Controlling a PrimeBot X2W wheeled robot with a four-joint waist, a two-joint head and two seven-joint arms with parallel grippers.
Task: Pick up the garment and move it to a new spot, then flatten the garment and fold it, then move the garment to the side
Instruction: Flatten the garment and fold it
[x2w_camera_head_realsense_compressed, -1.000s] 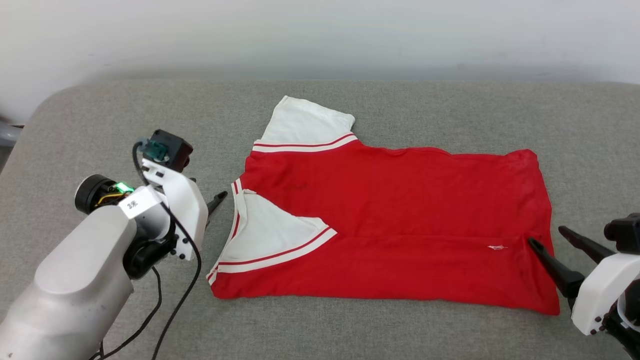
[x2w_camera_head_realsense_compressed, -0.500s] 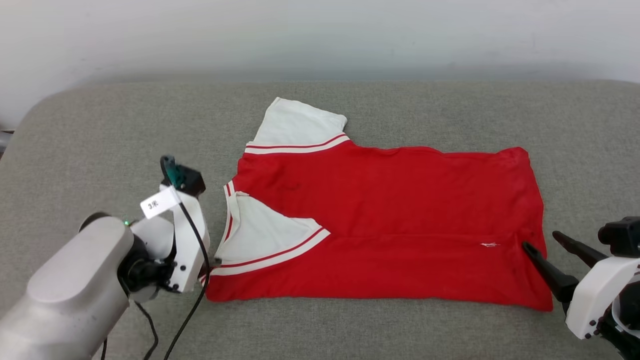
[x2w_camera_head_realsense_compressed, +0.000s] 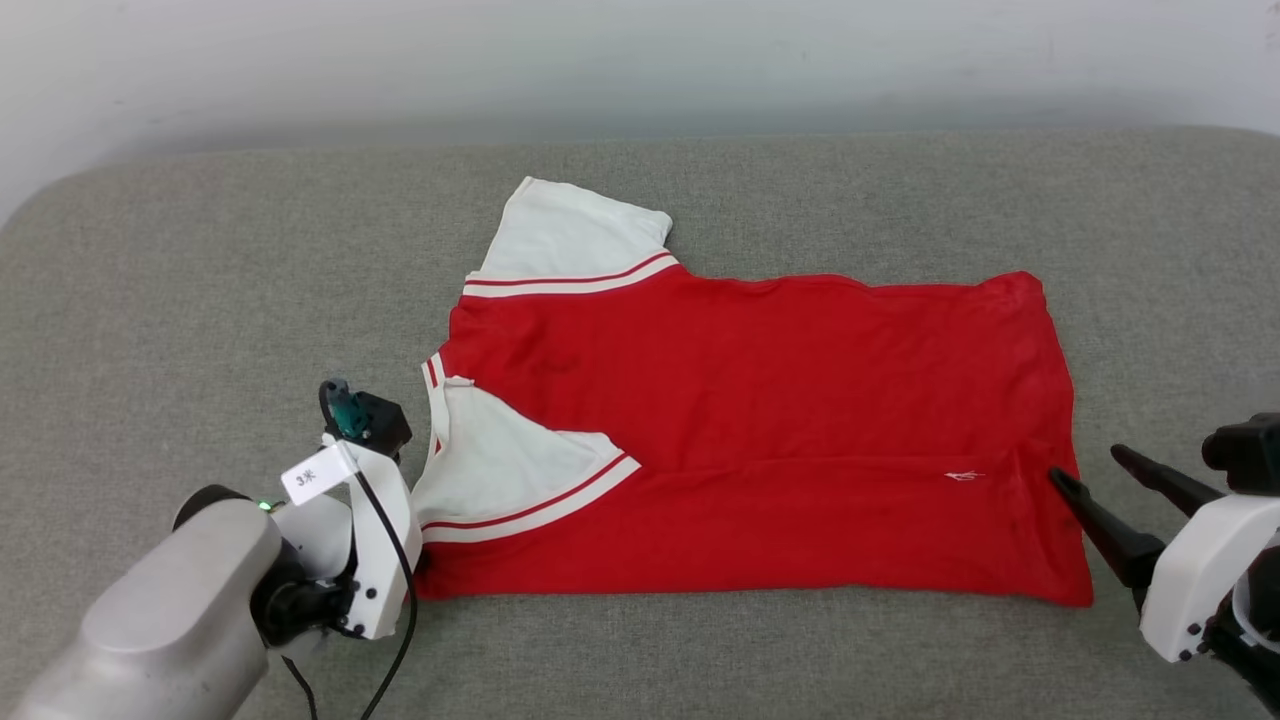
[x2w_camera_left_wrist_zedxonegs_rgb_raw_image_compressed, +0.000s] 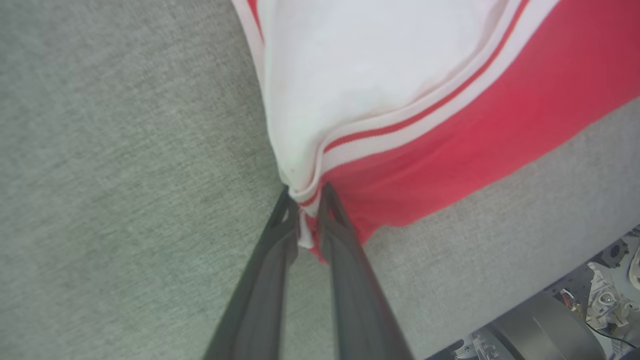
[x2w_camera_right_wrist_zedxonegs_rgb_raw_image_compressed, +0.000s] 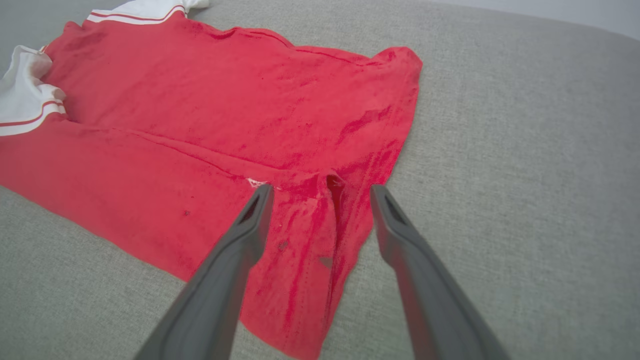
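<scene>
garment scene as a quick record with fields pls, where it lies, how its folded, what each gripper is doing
surface: grey padded surface
garment: red, lying flat, collar end toward the robot's left
fold: near long edge turned over onto the body
far sleeve: white, spread outward
near sleeve: white, folded in over the red
left gripper: pinching the near corner at the collar end
right gripper: open, fingers either side of the fold at the hem end; contact unclear
</scene>
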